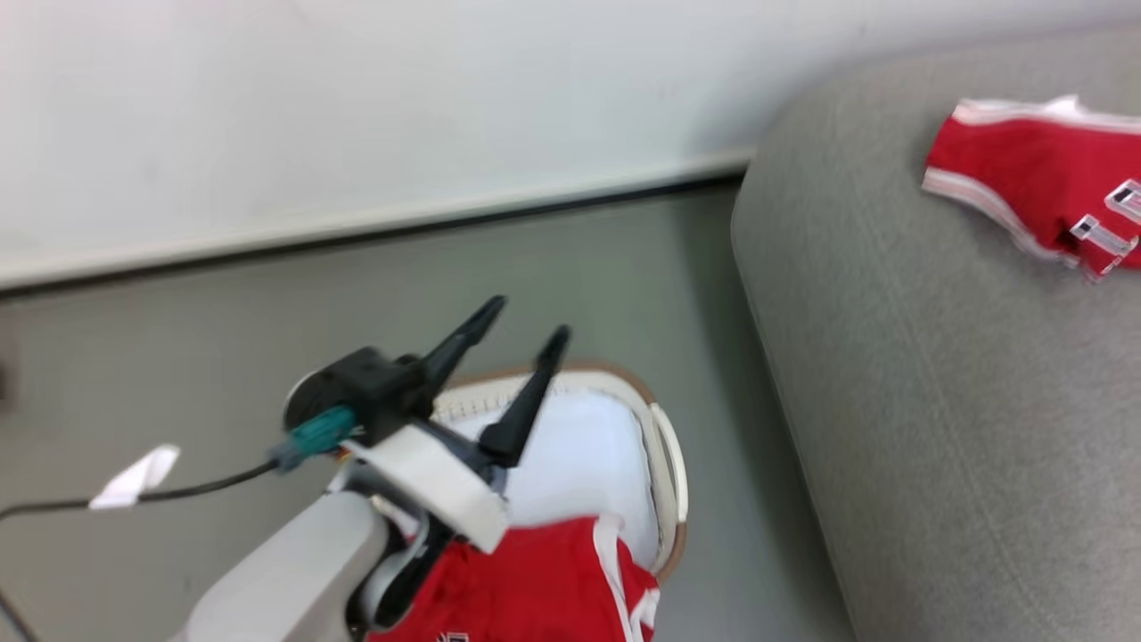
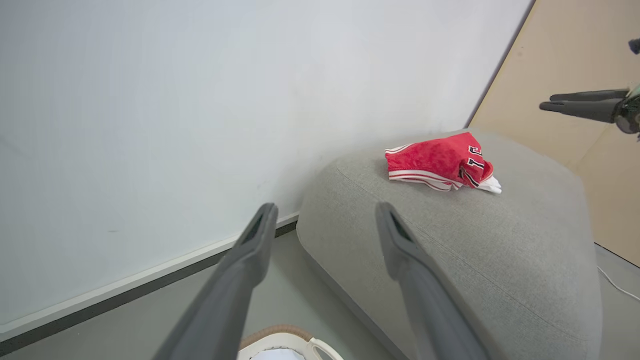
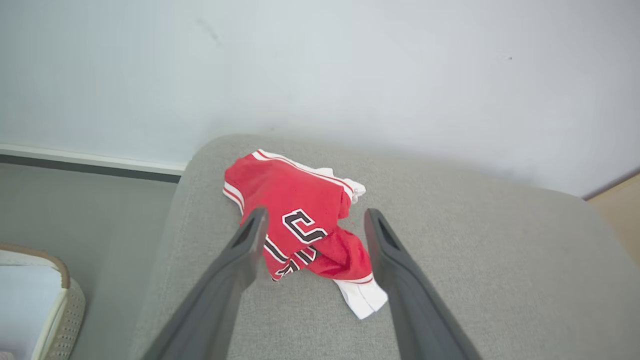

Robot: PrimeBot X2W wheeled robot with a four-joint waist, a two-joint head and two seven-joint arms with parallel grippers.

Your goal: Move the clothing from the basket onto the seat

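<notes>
A crumpled piece of the red clothing with white trim and black-and-white lettering lies on the grey seat, near its rounded end. My right gripper is well back from it, open, its fingers apart from the cloth. The same garment lies at the head view's upper right, and again in the left wrist view. More red clothing lies in the cream basket on its white lining. My left gripper hangs open and empty above the basket.
The basket stands on grey floor close beside the seat's rounded end. A white wall with a dark baseboard runs behind. A black cable with a white tag trails from my left arm. A beige panel stands beyond the seat.
</notes>
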